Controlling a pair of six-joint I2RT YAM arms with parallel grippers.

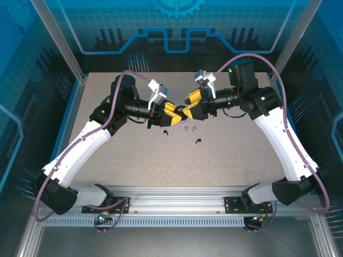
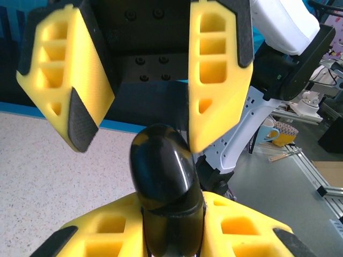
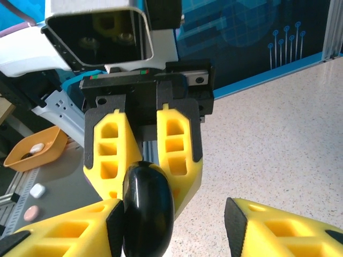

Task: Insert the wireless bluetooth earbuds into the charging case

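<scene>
Left tool (image 1: 179,112), gripping case (image 2: 161,174), meets right tool (image 1: 188,106), table (image 1: 241,155) edges seemingly clear.

Bright, even light; wrist close-ups seemingly slightly soft

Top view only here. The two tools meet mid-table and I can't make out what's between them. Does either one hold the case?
Observer: Yes. The left tool is shut on the case. The left wrist view shows the black shell clamped between both its fingers.
Operator: And the other one, gripping too?
Observer: No. The right tool stands open around the case's free end. The case sits close against one finger, with a clear gap to the other.
</scene>
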